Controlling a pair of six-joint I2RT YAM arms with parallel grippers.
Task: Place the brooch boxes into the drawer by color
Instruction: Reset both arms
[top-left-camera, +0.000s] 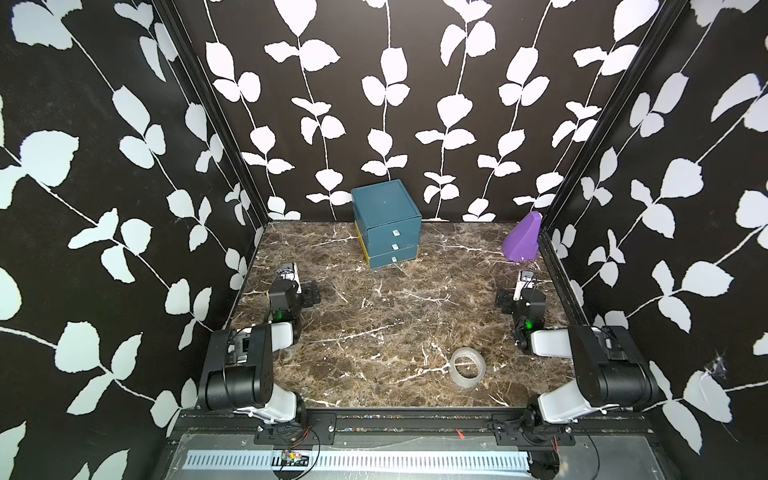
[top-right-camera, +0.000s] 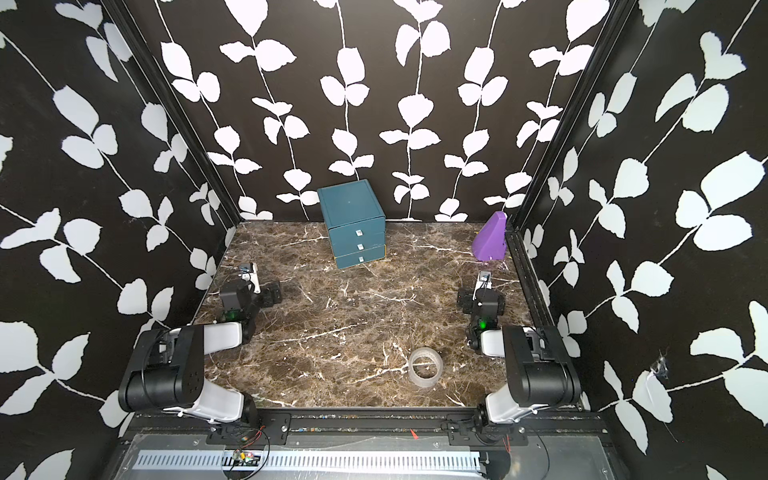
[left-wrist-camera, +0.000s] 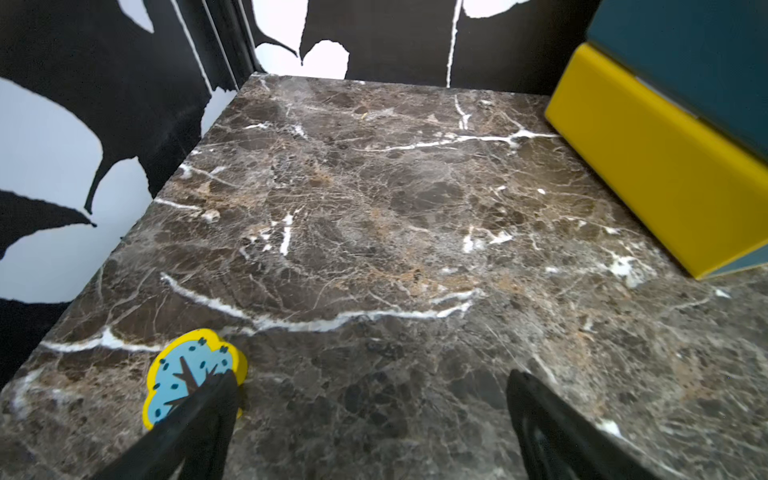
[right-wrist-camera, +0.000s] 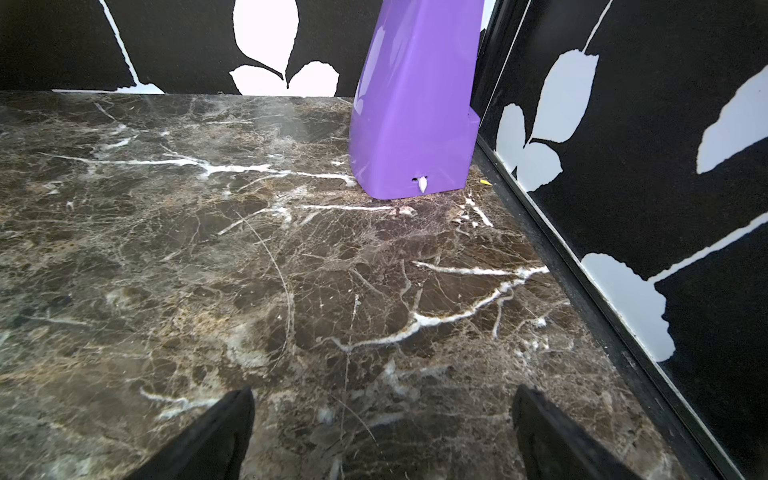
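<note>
1. Location of the drawer (top-left-camera: 386, 224): the teal chest stood at the back centre of the marble table (top-left-camera: 374, 316), close to the rear wall. All three fronts sat flush and shut in both top views. The left wrist view showed its yellow side strip (left-wrist-camera: 665, 166).
2. Location of the brooch boxes: only one appeared, a small yellow-and-blue one on the table by the left gripper's finger. Whether others lay inside the shut drawers could not be told.
3. Left gripper (left-wrist-camera: 374, 378): jaws spread wide and empty, low over the table, well apart from the chest. One finger overlapped the small brooch box (left-wrist-camera: 191, 374) in the wrist view; contact could not be confirmed.
4. Right gripper (right-wrist-camera: 384, 390): jaws spread wide and empty, facing the purple wedge (right-wrist-camera: 415, 124) in the far corner.
5. Handling, drawer: the chest looked small and probably light, so pulling a drawer would likely drag the whole unit forward. The only hold on each front was a tiny pale knob (top-left-camera: 395, 232), probably slippery and easy to miss. Pinching it squarely while the other arm braced the chest top appeared advisable.
6. Handling, boxes: judged likely light and rigid, best gripped across opposite edges.
7. The clear tape roll (top-left-camera: 467, 369) lay near the front and was not part of the task.
</note>
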